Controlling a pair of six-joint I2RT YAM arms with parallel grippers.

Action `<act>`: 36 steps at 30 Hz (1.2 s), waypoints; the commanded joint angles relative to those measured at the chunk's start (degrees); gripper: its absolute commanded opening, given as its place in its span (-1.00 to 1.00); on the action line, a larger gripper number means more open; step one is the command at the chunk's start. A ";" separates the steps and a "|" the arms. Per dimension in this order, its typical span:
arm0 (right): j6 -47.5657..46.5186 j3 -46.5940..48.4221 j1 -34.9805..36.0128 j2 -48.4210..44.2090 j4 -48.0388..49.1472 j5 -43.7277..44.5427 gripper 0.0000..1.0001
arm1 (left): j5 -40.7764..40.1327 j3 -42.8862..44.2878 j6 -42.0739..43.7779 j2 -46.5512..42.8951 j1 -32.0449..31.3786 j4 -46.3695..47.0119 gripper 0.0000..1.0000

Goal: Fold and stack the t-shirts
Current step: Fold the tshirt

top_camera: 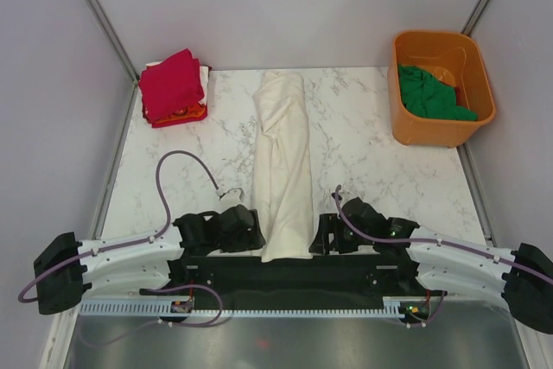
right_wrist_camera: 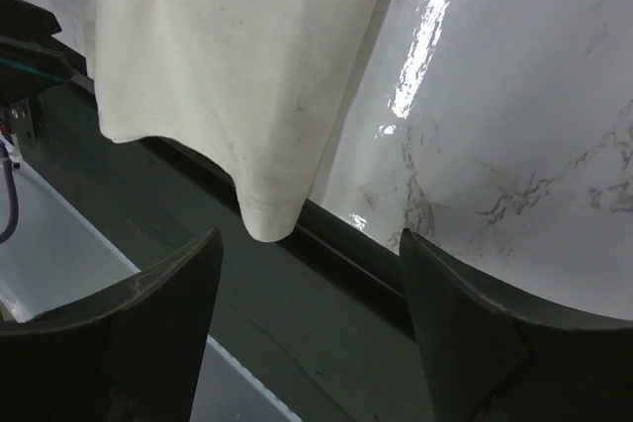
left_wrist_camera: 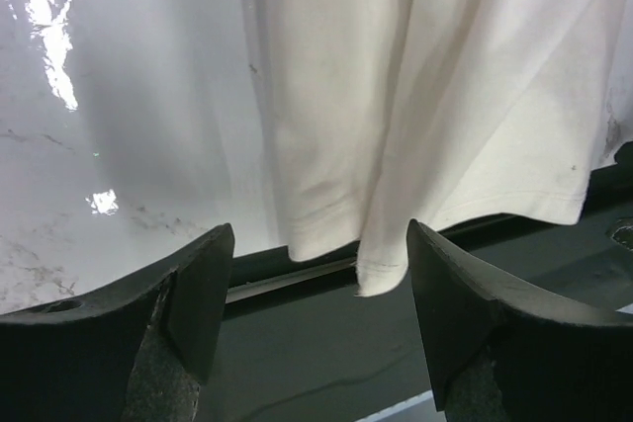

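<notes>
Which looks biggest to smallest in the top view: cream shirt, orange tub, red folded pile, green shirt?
1-2. cream-white t-shirt and orange tub: too close to rank; shirt longer, tub wider.
3. red folded pile.
4. dark green t-shirt, bunched in the tub.

White link shells on left arm [top_camera: 112,257] and right arm [top_camera: 458,252], with black joint housings and black wrist blocks. Mauve cable [top_camera: 177,160] runs along each arm and loops free near the left wrist. Matte black wedge fingers [left_wrist_camera: 198,284] on left claw [left_wrist_camera: 316,244] and right claw [right_wrist_camera: 309,244], inner faces scuffed grey.
</notes>
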 commanded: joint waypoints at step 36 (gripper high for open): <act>5.58 3.09 5.59 1.20 1.55 8.29 -1.00 | 11.04 -6.58 -1.40 -6.08 -0.26 10.61 -0.95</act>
